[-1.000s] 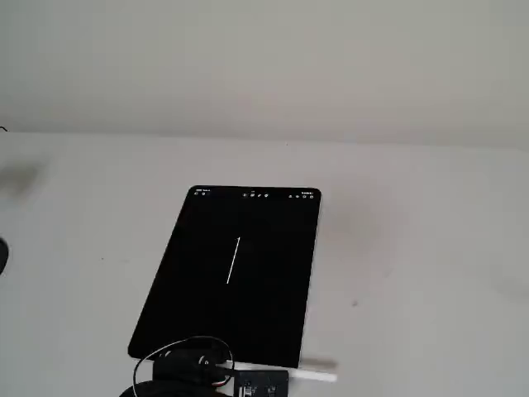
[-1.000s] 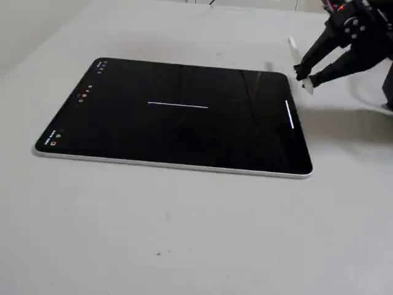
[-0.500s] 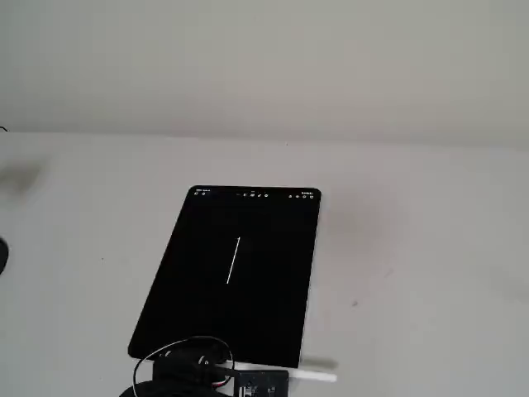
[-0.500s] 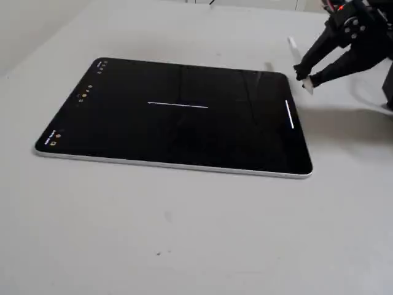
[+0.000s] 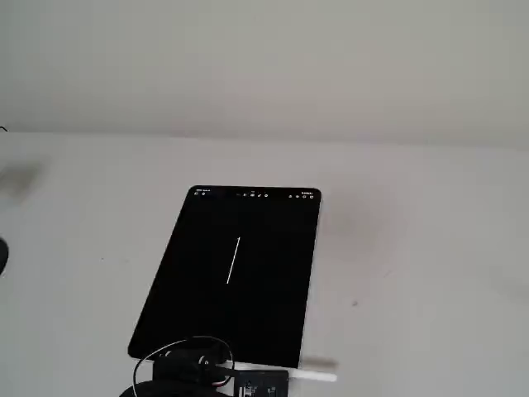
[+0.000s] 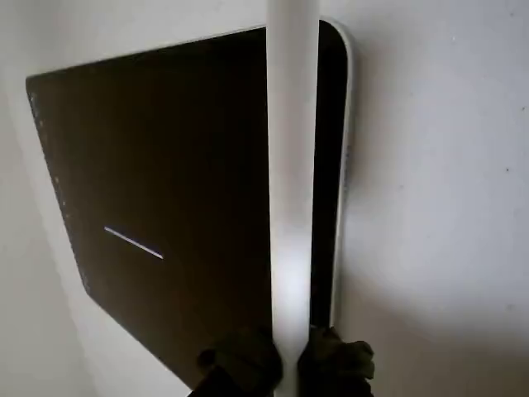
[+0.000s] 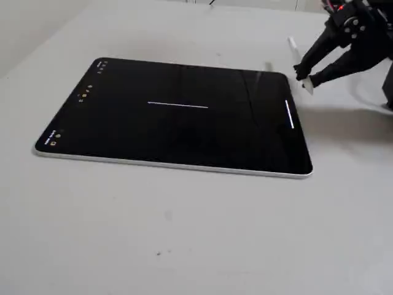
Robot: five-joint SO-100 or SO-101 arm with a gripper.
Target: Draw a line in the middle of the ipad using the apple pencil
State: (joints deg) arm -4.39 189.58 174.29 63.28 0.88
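Line (image 7: 178, 106) already sits mid ipad (image 7: 123, 132), looks done; fingers (image 7: 303, 75) clamped on apple pencil (image 6: 292, 165), off screen near ipad's edge.

One fixed view looks from behind the arm, high and well back, across the pale table (image 5: 430, 248) toward a blank wall; the tablet (image 5: 207, 322) lies lengthwise away from it, icons at the far end, and the arm's dark gripper just enters at the bottom edge. The other fixed view sits low and near the table, off to the tablet's (image 7: 123, 135) long side, so the icons fall left and the gripper (image 7: 303, 75) upper right. The wrist view looks down along the white stylus (image 6: 291, 207) from close above the tablet (image 6: 165, 149). All three share the tablet and its drawn line (image 5: 234, 260).
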